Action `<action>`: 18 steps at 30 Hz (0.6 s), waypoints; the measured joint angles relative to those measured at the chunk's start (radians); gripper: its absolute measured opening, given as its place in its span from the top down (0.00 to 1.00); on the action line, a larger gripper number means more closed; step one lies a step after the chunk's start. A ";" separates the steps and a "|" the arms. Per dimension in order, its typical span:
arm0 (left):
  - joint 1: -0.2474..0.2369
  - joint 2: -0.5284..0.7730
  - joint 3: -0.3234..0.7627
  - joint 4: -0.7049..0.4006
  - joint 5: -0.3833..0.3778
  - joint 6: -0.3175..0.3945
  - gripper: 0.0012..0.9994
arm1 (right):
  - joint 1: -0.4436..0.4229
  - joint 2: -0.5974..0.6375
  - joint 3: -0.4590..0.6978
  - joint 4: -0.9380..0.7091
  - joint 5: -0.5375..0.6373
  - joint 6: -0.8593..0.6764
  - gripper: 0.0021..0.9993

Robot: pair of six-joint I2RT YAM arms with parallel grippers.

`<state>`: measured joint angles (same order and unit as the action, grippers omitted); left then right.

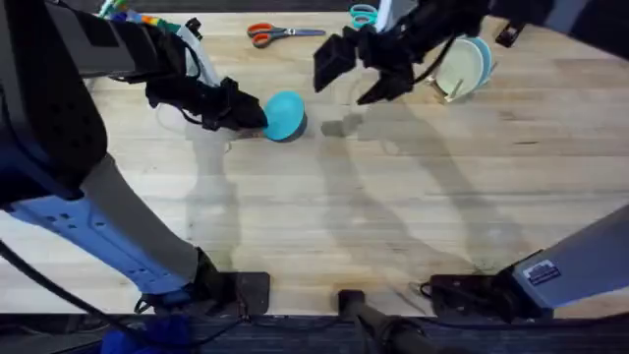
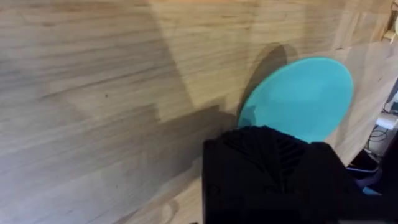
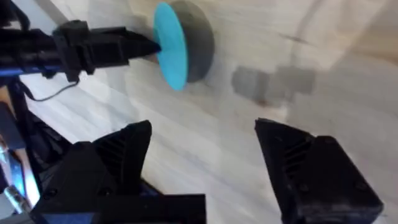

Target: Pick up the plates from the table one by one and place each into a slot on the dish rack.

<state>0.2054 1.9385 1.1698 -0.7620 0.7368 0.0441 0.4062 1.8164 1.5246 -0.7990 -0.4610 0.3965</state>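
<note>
The left arm reaches across the table (image 1: 393, 216), its left gripper (image 1: 257, 115) clamped on the rim of the teal-blue plate (image 1: 286, 115), which stands tilted on edge. The right gripper (image 1: 356, 79) hangs above the wood near the dish rack (image 1: 454, 90), fingers spread wide and empty.

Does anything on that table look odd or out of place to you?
Only the teal plate: it stands tilted up on its edge instead of lying flat, because the left gripper has it pinched by the rim and lifted. Nothing looks spilled or broken.
</note>
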 joint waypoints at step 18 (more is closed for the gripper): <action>0.000 0.000 0.000 0.000 0.000 0.000 0.96 | 0.099 0.161 0.000 0.210 -0.003 0.055 0.00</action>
<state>0.2054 1.9385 1.1698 -0.7620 0.7368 0.0441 0.5049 1.9775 1.5246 -0.5895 -0.4645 0.4512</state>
